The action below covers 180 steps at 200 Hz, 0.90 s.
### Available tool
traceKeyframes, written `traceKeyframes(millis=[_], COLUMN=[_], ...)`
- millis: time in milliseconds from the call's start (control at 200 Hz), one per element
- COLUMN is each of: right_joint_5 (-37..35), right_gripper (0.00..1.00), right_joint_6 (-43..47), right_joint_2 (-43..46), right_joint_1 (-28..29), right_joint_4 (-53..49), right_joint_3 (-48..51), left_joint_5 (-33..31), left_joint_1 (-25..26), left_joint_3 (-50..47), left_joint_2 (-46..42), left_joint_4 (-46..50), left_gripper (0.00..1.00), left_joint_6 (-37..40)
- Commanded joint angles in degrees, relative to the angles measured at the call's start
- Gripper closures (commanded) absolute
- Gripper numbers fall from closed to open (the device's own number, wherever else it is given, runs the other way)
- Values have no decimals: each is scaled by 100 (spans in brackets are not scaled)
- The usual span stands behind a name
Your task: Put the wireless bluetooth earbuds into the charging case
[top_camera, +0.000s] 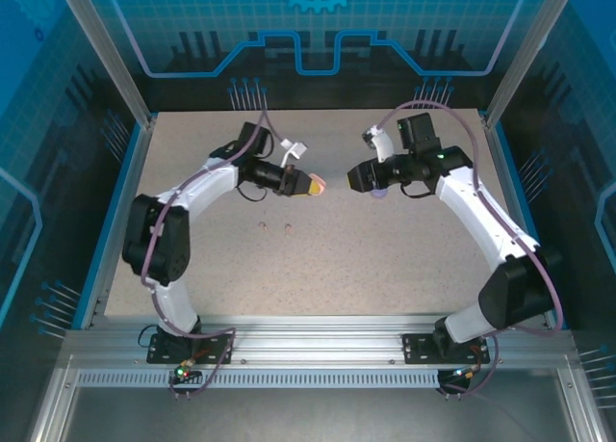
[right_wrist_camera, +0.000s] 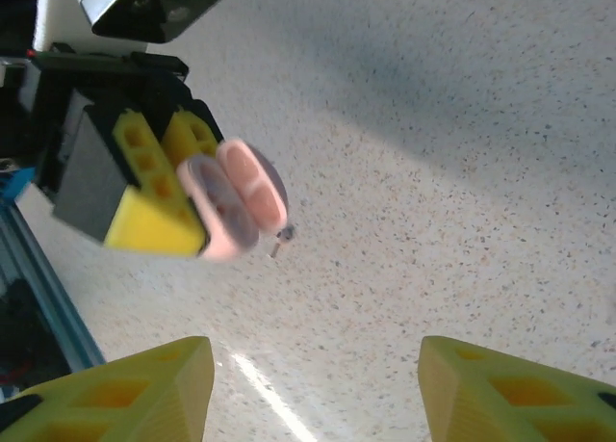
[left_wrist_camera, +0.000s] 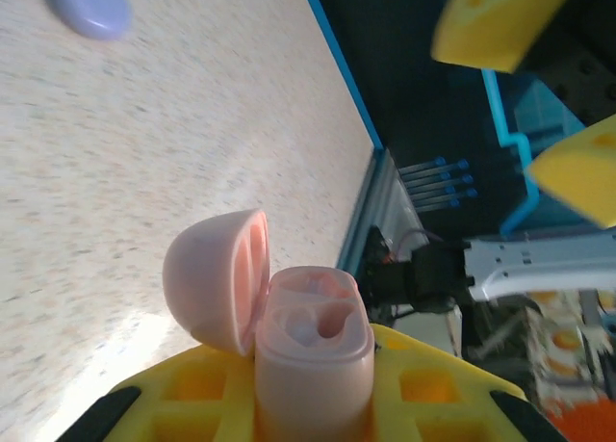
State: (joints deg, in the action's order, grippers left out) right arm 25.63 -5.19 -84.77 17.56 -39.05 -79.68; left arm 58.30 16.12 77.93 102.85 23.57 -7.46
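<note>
My left gripper (top_camera: 310, 184) is shut on a pale pink charging case (left_wrist_camera: 313, 351), holding it above the table with its lid (left_wrist_camera: 214, 280) hinged open. Something pale sits in one well of the case. In the right wrist view the same case (right_wrist_camera: 234, 199) shows at the upper left, with a tiny stemmed bud (right_wrist_camera: 280, 239) just below it; I cannot tell whether that bud lies on the table. My right gripper (right_wrist_camera: 318, 389) faces the case, open and with nothing between its fingers. Two tiny earbuds (top_camera: 262, 225) (top_camera: 288, 228) lie on the table nearer the arm bases.
A closed lilac case (top_camera: 378, 194) lies on the speckled table (top_camera: 385, 269) under my right wrist, and the same lilac case (left_wrist_camera: 89, 6) shows in the left wrist view. Blue rails (top_camera: 115, 221) edge the table on both sides.
</note>
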Motion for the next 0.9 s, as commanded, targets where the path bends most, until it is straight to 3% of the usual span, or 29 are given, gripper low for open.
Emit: traceKeyframes(millis=[0,160,505,895], right_joint_5=[-77,-680,-2444,-3174], right_gripper=[39,35,33,37], right_joint_6=[-659,-1268,-2358,-3384], right_joint_2=[103,97,-1222,-3544], right_joint_1=[46,543,2052,2893], right_joint_4=[-242,-152,-425,-1246], right_joint_3=[-28,315,-86,-2118], left_joint_5=[-443,-1270,-3729,-4741], left_joint_1=[-326,-656,-696,-724], left_joint_3=[-552,-1471,-2607,-2607], left_joint_2=[-918,-1872,-3487,-3954], left_joint_4=[-1342,-2493,-3276,-3052], left_gripper=[100,100,100,100], left_joint_6=[-585,-1156,-1402,-1684])
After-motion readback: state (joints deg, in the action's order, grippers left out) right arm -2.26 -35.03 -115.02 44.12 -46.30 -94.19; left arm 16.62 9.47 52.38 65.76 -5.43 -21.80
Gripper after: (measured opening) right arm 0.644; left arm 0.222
